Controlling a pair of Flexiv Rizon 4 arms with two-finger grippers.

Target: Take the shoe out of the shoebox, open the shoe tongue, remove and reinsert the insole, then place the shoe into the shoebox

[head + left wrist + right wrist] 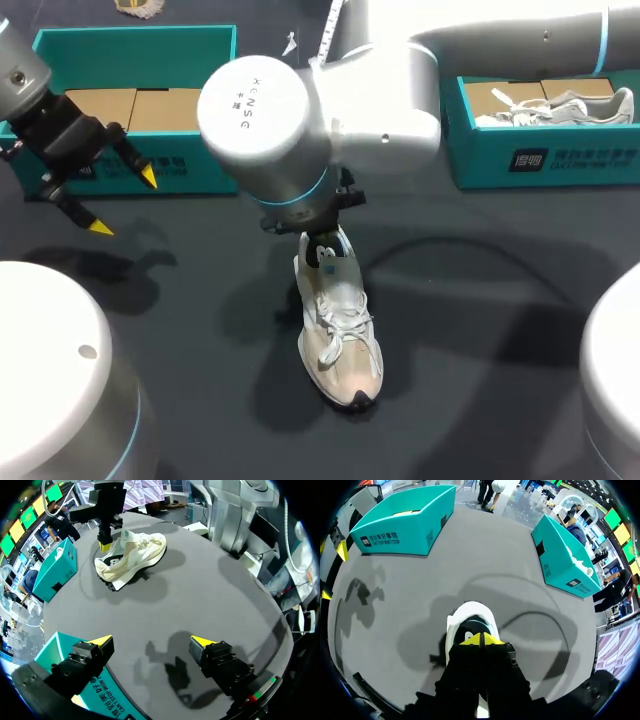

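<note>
**Item: shoe** [340, 335] [135, 555]. Low, pale cream trainer with white laces and a dark sole edge; a teal patch is seen at the opening. It stands on its sole on the dark table [480, 300], near the middle, with the heel away from the robot and the toe towards it. It lies outside both boxes.

**Position relative to the pincers.** The right pincer [480, 640] [326, 250] is set down at the heel opening. Its yellow tips are pressed together with no gap seen. The white heel rim [470, 611] curves just ahead of the tips. The left pincer [124, 202] [152, 641] is held well apart from the shoe, with its fingers spread wide and nothing between them. It is over the front wall of the left shoebox [190, 170].

**Other stock.** A right shoebox [480, 160], also teal, is placed at the far right, with a second shoe [560, 108] inside.

**Not legible.** Whether any part of the shoe is nipped between the right tips cannot be made out. The heel is covered by the right arm in the head view. The toe is hidden under the pincer in the right wrist view.
</note>
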